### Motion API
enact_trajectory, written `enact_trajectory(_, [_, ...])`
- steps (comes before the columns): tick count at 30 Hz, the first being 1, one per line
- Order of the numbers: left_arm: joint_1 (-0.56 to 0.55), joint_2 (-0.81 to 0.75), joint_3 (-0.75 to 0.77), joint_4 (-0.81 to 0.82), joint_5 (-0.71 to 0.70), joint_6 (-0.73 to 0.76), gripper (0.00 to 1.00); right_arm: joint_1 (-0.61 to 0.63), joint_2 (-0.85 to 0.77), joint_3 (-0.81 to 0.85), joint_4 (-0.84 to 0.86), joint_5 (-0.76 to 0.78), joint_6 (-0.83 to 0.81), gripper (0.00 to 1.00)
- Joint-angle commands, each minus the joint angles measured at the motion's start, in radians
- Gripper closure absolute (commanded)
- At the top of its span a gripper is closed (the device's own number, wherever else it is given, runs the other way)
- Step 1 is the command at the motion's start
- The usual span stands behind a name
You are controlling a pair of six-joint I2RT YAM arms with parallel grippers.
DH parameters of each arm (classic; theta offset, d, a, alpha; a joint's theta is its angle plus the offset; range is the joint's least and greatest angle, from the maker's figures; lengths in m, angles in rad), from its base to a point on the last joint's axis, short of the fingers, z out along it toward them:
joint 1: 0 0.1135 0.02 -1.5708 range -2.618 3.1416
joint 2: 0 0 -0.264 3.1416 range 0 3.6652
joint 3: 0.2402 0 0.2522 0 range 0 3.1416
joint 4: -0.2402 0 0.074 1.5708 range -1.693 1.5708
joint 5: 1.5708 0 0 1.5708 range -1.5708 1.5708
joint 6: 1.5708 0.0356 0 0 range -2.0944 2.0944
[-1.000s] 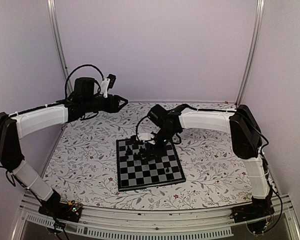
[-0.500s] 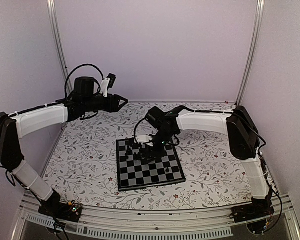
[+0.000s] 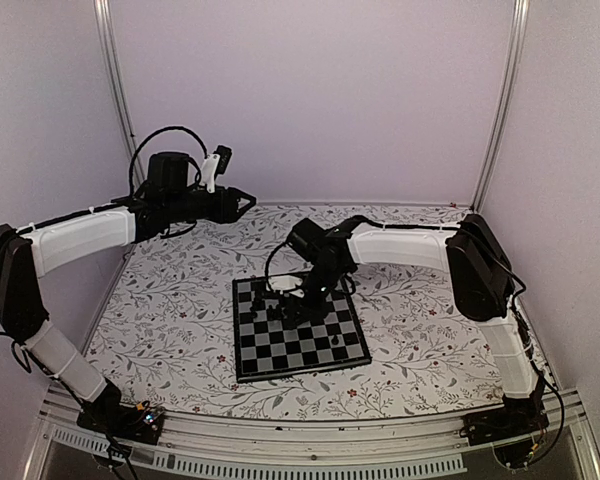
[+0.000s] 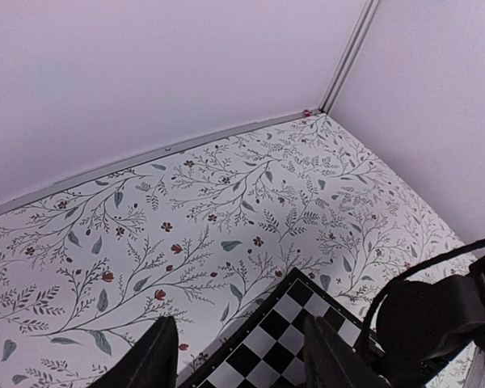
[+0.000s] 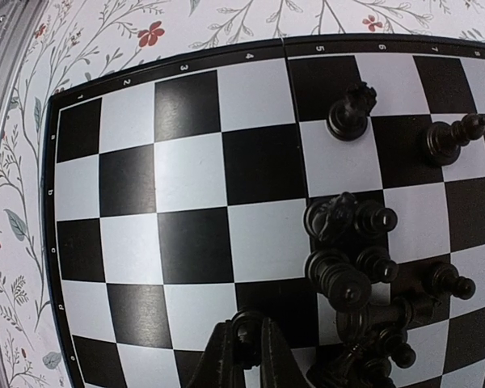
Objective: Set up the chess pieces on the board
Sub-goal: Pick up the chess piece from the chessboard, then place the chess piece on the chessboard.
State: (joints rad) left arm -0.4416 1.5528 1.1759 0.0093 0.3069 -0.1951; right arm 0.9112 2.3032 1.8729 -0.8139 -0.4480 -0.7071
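Observation:
The board (image 3: 298, 345) lies flat on the floral cover; it also shows in the right wrist view (image 5: 186, 186) and its corner in the left wrist view (image 4: 291, 323). My right gripper (image 3: 298, 300) (image 5: 246, 343) hangs over the board's far part, shut on a small black chess piece (image 5: 247, 327). Several black pieces (image 5: 352, 259) stand crowded behind it, and two more (image 5: 352, 113) stand near the board's edge. One piece (image 3: 335, 342) stands alone nearer the front. My left gripper (image 3: 242, 205) (image 4: 238, 356) is open and empty, held high at the back left.
The floral table cover (image 3: 170, 320) spreads around the board. Purple walls and metal corner posts (image 3: 115, 90) close in the back and sides. The right arm's dark wrist (image 4: 436, 315) shows at the lower right of the left wrist view.
My right gripper has shifted a little to the left over the board's far part and closed on the piece. The left arm has not moved.

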Motion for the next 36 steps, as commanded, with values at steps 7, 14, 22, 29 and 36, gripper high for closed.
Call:
enact_trajectory(7, [0.009,0.021,0.029,-0.006,0.009,0.003,0.46,0.009,-0.216,-0.102,-0.02,0.048,0.018,0.97])
enact_trajectory(14, [0.013,0.027,0.034,-0.048,0.003,0.009,0.46,0.01,-0.429,-0.367,0.01,0.096,-0.008,0.97])
enact_trajectory(22, [0.017,0.04,0.042,-0.064,-0.016,0.022,0.46,0.008,-0.609,-0.639,0.026,0.179,-0.056,0.97])
enact_trajectory(29, [0.019,0.042,0.044,-0.069,-0.03,0.032,0.46,-0.018,-0.656,-0.759,0.106,0.186,-0.028,0.97])
enact_trajectory(36, [0.021,0.054,0.048,-0.074,-0.024,0.031,0.46,-0.043,-0.629,-0.751,0.159,0.15,-0.003,0.96])
